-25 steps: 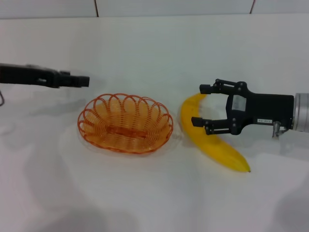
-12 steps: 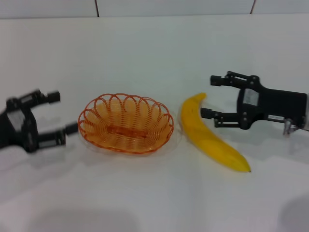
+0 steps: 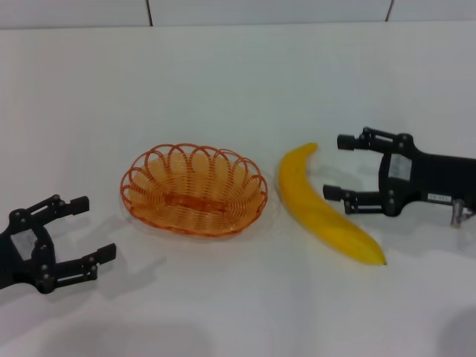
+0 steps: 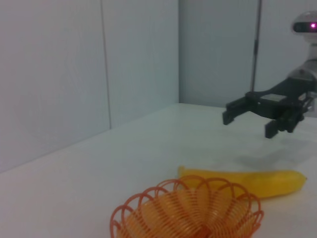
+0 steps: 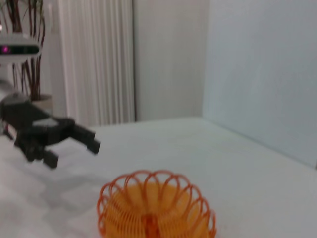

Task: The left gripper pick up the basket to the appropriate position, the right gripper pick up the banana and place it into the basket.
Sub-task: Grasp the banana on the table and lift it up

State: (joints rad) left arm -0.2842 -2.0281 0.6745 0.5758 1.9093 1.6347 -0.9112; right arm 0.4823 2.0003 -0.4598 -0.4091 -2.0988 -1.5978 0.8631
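Note:
The orange wire basket (image 3: 193,189) sits on the white table, left of centre, empty. The yellow banana (image 3: 321,210) lies just right of it, its top end towards the back. My right gripper (image 3: 338,167) is open, hovering just right of the banana's upper half, not touching it. My left gripper (image 3: 93,227) is open and empty, to the front left of the basket, clear of it. The left wrist view shows the basket (image 4: 190,213), the banana (image 4: 247,181) and the right gripper (image 4: 247,116). The right wrist view shows the basket (image 5: 156,208) and the left gripper (image 5: 74,146).
The white table (image 3: 238,82) stretches wide to the back, with a tiled wall (image 3: 268,11) behind it. Nothing else stands on the table in view.
My left gripper swung from the back left down to the front left of the basket and opened. My right gripper drew back to the right, off the banana. Basket and banana stayed put.

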